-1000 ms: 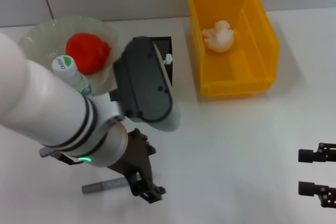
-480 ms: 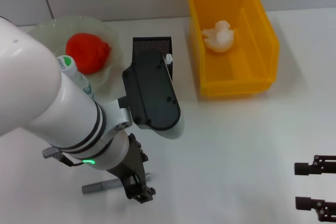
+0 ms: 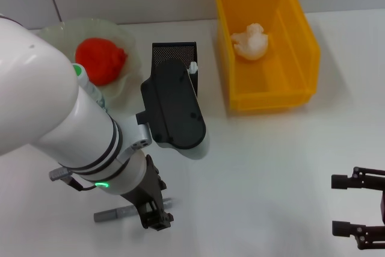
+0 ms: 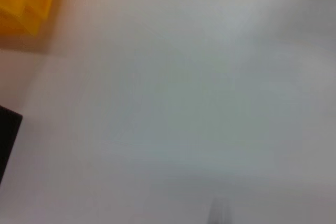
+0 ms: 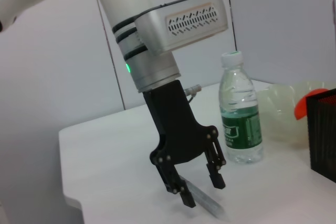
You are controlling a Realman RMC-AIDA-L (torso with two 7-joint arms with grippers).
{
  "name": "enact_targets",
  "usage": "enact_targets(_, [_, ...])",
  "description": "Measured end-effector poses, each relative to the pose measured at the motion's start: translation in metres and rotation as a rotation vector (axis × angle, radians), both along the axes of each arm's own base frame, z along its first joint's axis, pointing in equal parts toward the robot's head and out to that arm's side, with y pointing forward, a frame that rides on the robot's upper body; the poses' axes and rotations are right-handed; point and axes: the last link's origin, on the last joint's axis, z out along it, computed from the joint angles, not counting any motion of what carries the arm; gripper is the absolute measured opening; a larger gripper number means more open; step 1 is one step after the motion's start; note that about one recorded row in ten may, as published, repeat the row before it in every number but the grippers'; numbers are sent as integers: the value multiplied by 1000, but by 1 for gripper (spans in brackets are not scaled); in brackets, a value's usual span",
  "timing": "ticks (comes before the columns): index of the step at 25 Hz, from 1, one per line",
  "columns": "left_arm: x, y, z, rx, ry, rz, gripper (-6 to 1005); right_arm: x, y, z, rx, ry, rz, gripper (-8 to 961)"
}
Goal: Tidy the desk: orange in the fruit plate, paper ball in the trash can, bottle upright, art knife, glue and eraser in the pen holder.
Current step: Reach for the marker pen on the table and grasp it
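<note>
The orange (image 3: 99, 58) lies in the pale green fruit plate (image 3: 127, 43) at the back left. The bottle (image 5: 240, 116) stands upright beside the plate; in the head view only part of its cap (image 3: 78, 70) and body shows behind my left arm. The paper ball (image 3: 250, 40) rests in the yellow trash can (image 3: 301, 40). The black mesh pen holder (image 3: 174, 51) stands between plate and can. A slim grey art knife (image 3: 114, 212) lies near the front edge. My left gripper (image 5: 202, 188) is open, its fingers straddling the knife's end at table level. The glue and eraser are out of view. My right gripper (image 3: 360, 210) is open at the front right.
A small white tip (image 3: 192, 67) shows at the pen holder's rim. My left forearm and wrist housing (image 3: 174, 112) hang over the table's left middle and hide the surface under them. White wall tiles run along the back edge.
My left gripper has dropped and shifted slightly left, onto the art knife's end. The right gripper has edged a little further into the head view.
</note>
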Motion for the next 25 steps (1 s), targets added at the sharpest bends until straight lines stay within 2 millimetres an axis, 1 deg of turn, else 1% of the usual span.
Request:
enact_targets(5, [-1, 1, 0, 1, 5, 3, 521, 1, 1, -2, 7, -4, -11, 751])
enact_targets(6, [-4, 6, -1, 4, 24, 27, 513, 1, 1, -2, 8, -4, -15, 759])
enact_targets(8, [-5, 8, -1, 6, 31, 38, 498, 1, 1, -2, 8, -4, -18, 777])
enact_targets(19, [-9, 9, -3, 3, 55, 52, 415, 2, 0, -3, 9, -4, -23, 777])
enact_targets(23, [-9, 10, -3, 4, 58, 53, 223, 2, 0, -3, 10, -5, -22, 777])
enact_targets(25, [-9, 10, -3, 4, 61, 51, 230, 2, 0, -3, 10, -5, -22, 777])
